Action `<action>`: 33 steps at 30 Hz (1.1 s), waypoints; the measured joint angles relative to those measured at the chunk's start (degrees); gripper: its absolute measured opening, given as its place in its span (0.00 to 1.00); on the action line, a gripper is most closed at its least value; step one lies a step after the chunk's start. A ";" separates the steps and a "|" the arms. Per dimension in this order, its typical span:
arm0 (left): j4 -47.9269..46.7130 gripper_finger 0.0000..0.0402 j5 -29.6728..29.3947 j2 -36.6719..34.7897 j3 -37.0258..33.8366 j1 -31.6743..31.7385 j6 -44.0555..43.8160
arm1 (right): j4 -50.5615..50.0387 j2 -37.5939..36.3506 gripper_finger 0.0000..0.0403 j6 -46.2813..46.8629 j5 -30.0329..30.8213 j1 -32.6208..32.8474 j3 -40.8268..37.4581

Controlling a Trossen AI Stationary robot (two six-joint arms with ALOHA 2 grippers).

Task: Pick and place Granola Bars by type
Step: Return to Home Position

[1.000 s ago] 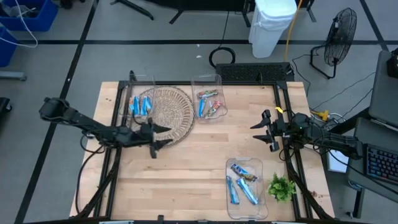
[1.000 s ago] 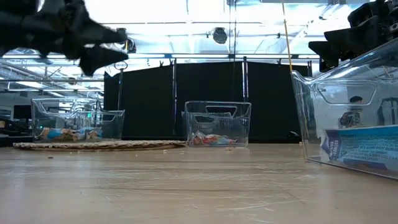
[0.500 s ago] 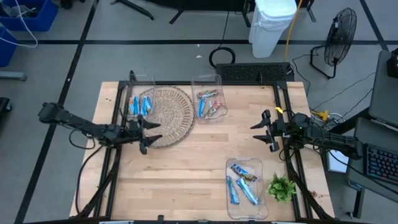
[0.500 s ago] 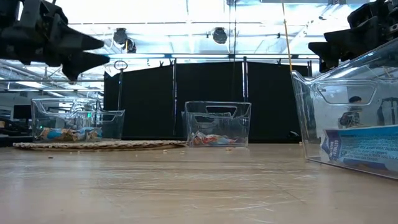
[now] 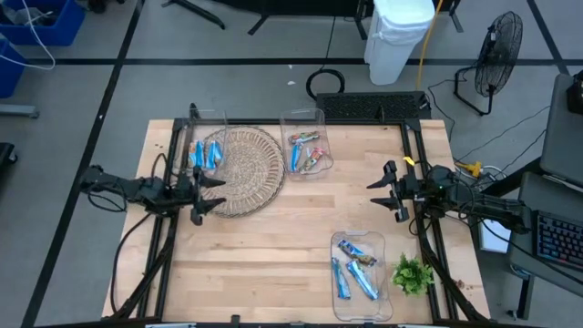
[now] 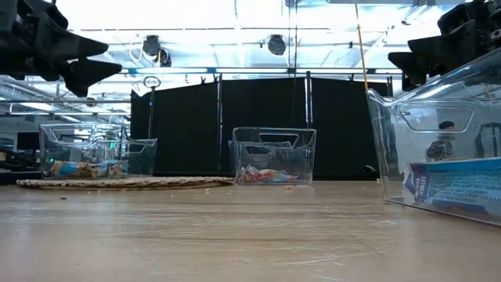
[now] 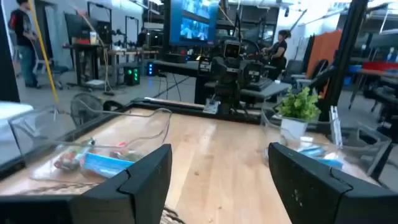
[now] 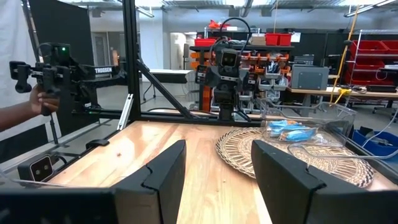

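Note:
The granola bars lie in three clear bins. Blue ones are in the far-left bin (image 5: 204,150). Blue and reddish ones are in the far-middle bin (image 5: 307,153). Blue ones are also in the near-right bin (image 5: 358,273). My left gripper (image 5: 204,193) hovers open at the table's left side, by the left rim of the round woven mat (image 5: 241,169). It holds nothing, and its fingers (image 7: 147,177) sit over the mat's left rim. My right gripper (image 5: 386,190) waits open above the table's right side. It is also empty (image 8: 214,180).
A green leafy sprig (image 5: 412,273) stands beside the near-right bin. Bare wood lies in the table's middle (image 5: 291,228). Black frame rails run along both sides. A white container (image 5: 398,36) and a fan (image 5: 496,55) stand beyond the far edge. A person's hand (image 8: 38,102) shows off the table.
My left gripper has drawn back over the woven mat toward the table's left edge. It has stayed open and empty. The arm has folded in toward its base. Nothing else has moved.

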 joint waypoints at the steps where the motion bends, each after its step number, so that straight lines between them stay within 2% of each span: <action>1: -0.03 0.66 0.04 0.06 0.00 -0.02 0.79 | 0.00 0.00 0.43 0.00 -0.01 -0.01 -0.02; 8: -0.06 0.66 -0.63 1.30 0.00 -0.02 3.31 | -0.04 0.00 0.43 0.00 0.00 -0.02 -0.01; 33: 1.02 0.66 -0.61 1.28 -0.15 -0.02 3.48 | -0.09 0.00 0.43 0.00 -0.02 -0.02 -0.02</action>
